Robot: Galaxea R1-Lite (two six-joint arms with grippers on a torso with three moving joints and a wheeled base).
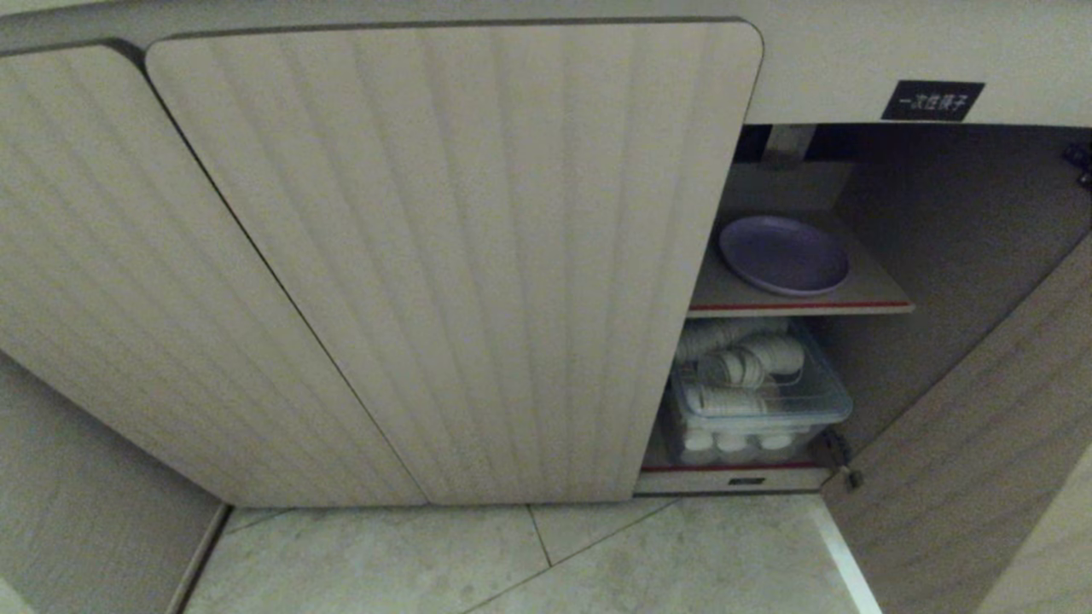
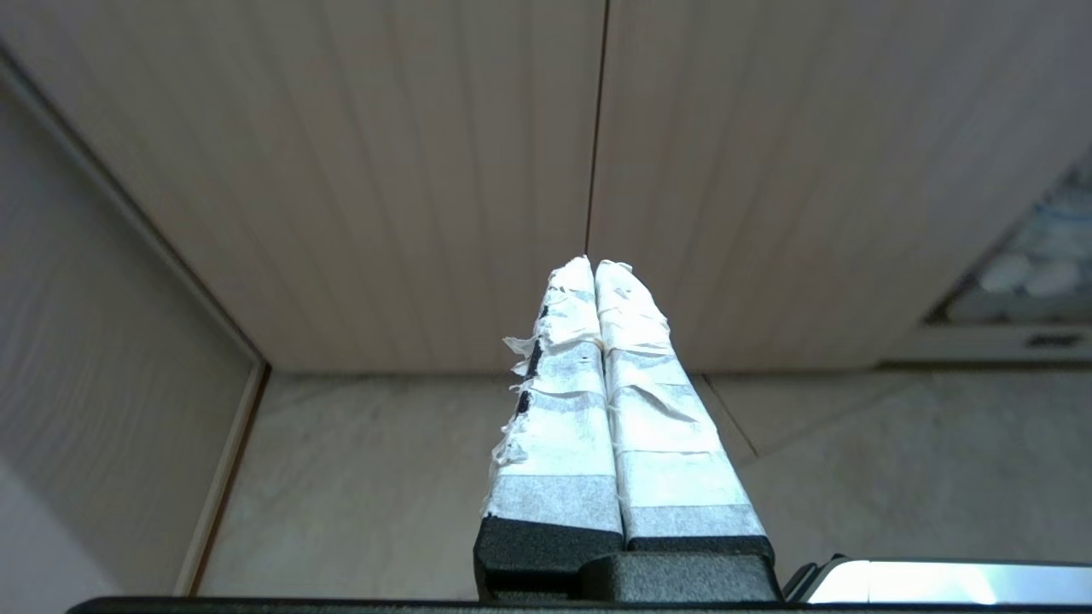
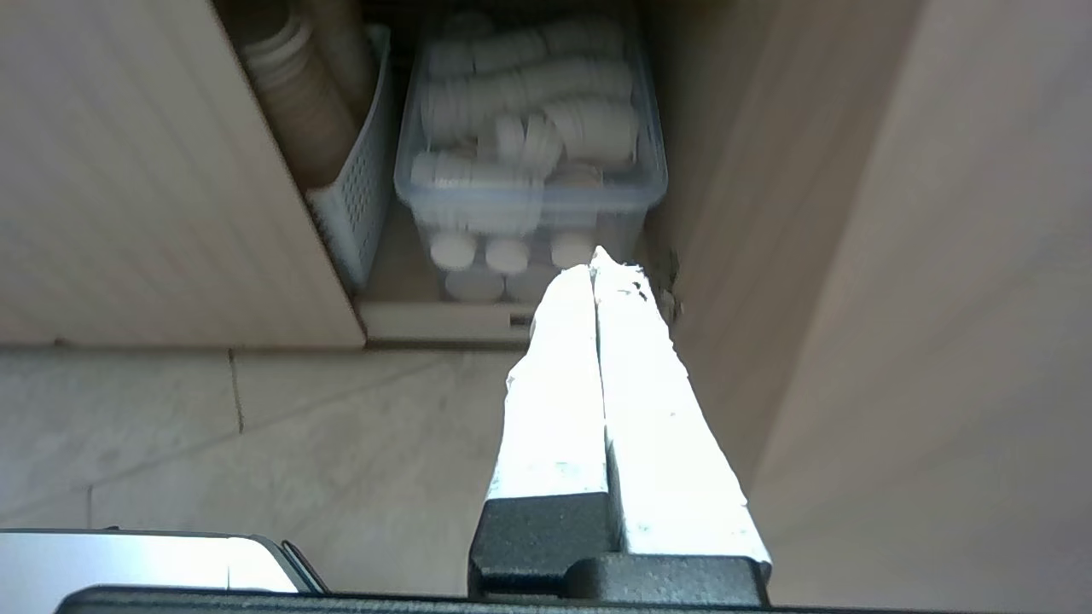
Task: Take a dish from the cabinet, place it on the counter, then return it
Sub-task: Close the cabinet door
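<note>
- The dish [image 1: 785,254] lies flat on the upper shelf [image 1: 862,294] of the cabinet [image 1: 452,256], at 2 o'clock in the head view.
- Left gripper [image 2: 595,266] and right gripper [image 3: 593,260]: jaws clenched, empty, both low before the cabinet.
- Risk: the closed left door crowds the opening; a wide reach may strike it.
- Risk: the low rim may slip from the jaws.
- Below: clear bin [image 1: 759,401] of white cups; tiled floor [image 1: 512,563].

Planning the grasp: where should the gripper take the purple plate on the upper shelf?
Probably the near rim of the plate, coming in through the cabinet's open right side. It lies flat on the shelf, so only its low raised rim offers a pinch, one finger slid beneath.
</note>
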